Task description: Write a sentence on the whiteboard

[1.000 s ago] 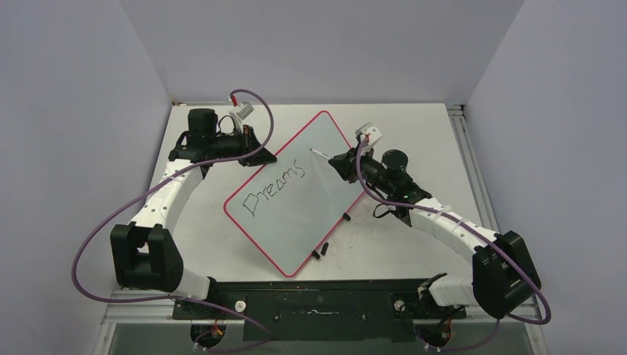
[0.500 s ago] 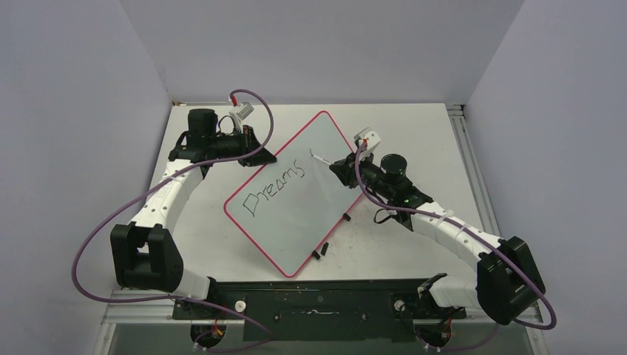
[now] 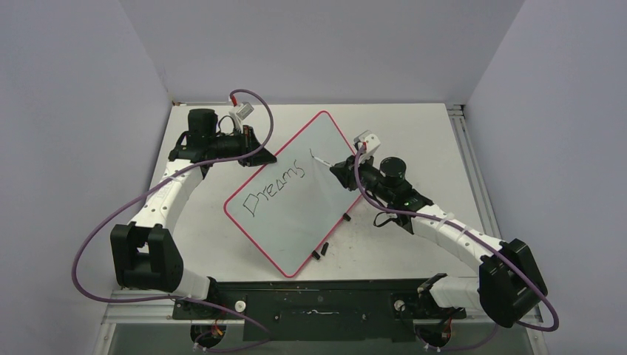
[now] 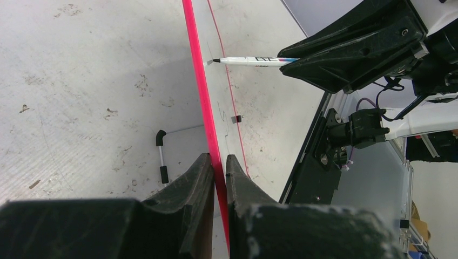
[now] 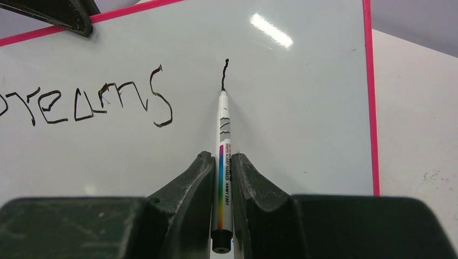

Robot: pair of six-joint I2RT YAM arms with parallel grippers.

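The whiteboard [image 3: 310, 214] stands tilted on the table, its pink rim [image 4: 195, 75] edge-on in the left wrist view. My left gripper [image 3: 260, 157] [image 4: 217, 162] is shut on that rim at the board's upper left edge. "Dreams" [image 3: 275, 188] [image 5: 97, 102], the sentence's first word, is written across the board. My right gripper [image 3: 336, 166] [image 5: 222, 159] is shut on a white marker [image 5: 222, 140] [image 4: 254, 61]. The marker's tip touches the board at the foot of a short black stroke [image 5: 224, 73], just right of "Dreams".
Two small black feet [image 3: 347, 217] [image 3: 319, 251] prop the board on the scuffed white tabletop [image 3: 414, 133]. Grey walls close the left, back and right. A black base plate [image 3: 318, 303] runs along the near edge. Purple cables [image 3: 96, 237] loop beside each arm.
The right gripper has slid the marker slightly toward itself, leaving a short new stroke right of "Dreams". The left gripper and the board have stayed put.
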